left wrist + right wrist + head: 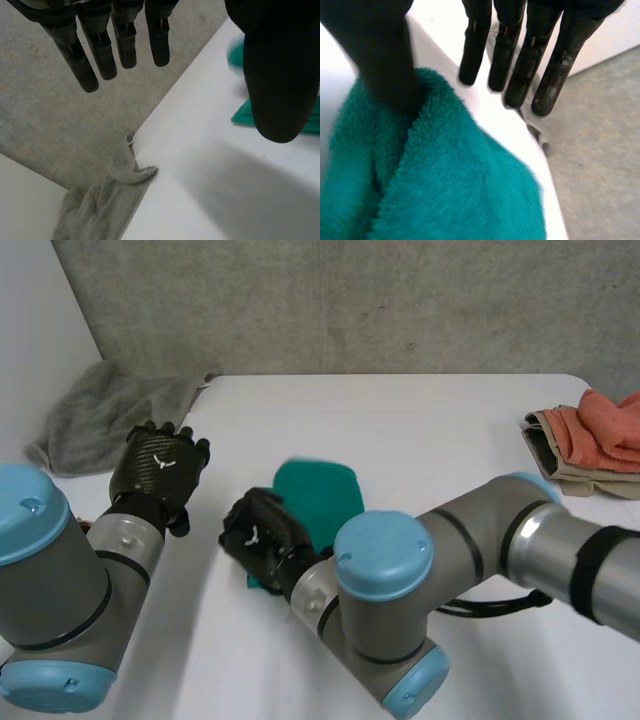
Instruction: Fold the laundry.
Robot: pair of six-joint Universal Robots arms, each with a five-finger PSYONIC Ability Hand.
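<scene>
In the head view the job looks well under way. A teal towel (320, 498) is being folded over near the middle of the table (420, 430), not yet a flat, squared fold. A grey towel (105, 415) is crumpled at the far left corner, and an orange and tan pile (590, 445) sits at the far right edge; whether that pile is folded cannot be told. The right hand (262, 538) touches the teal towel's near left end. The left hand (160, 468) hovers to the left, apart from the teal towel and just near of the grey one.

In the left wrist view the left hand (102, 47) has straight, spread fingers and holds nothing. The grey towel (100, 205) hangs over the table corner beyond its fingertips, and an edge of the teal towel (243, 114) lies beside its thumb.

In the right wrist view the right hand (515, 60) has straight fingers reaching past the teal towel (455, 185) over bare table. Only its thumb is hooked in the towel's fold, carrying the flap over.
</scene>
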